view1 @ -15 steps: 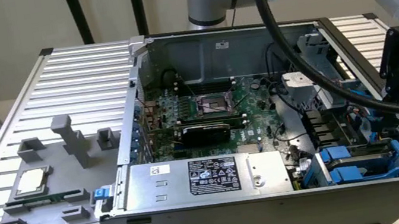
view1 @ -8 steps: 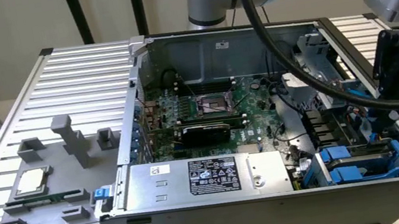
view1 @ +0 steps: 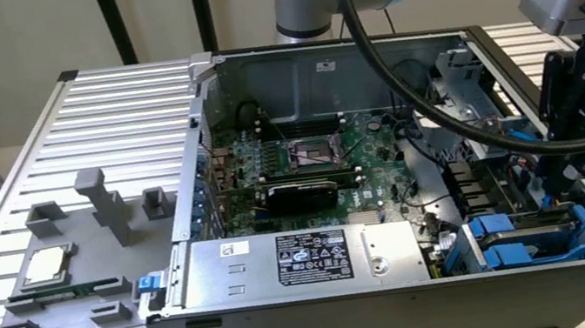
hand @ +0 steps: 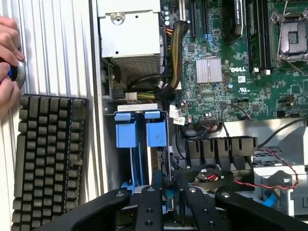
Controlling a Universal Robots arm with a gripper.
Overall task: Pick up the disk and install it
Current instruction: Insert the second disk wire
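Note:
My black gripper point(view1: 567, 173) hangs over the drive cage point(view1: 533, 238) in the open computer case's near corner, at the exterior view's right. In the wrist view its fingers point(hand: 155, 192) stand close together on a thin upright slab edged in blue, which I take to be the disk point(hand: 167, 194), seen edge-on. The slab reaches from the fingers towards the cage. Two bright blue frame handles point(hand: 142, 128) stand side by side in the cage point(hand: 111, 114) just beyond the gripper point(hand: 167, 185). The disk's label and flat face are hidden.
A silver power supply point(view1: 296, 260) with a black label lies beside the cage, and the green motherboard point(view1: 316, 160) lies behind it. A grey fixture plate point(view1: 65, 288) with a square chip point(view1: 44, 265) lies outside the case. A person's hand point(hand: 7, 53) and a keyboard point(hand: 48, 159) are on the slatted table.

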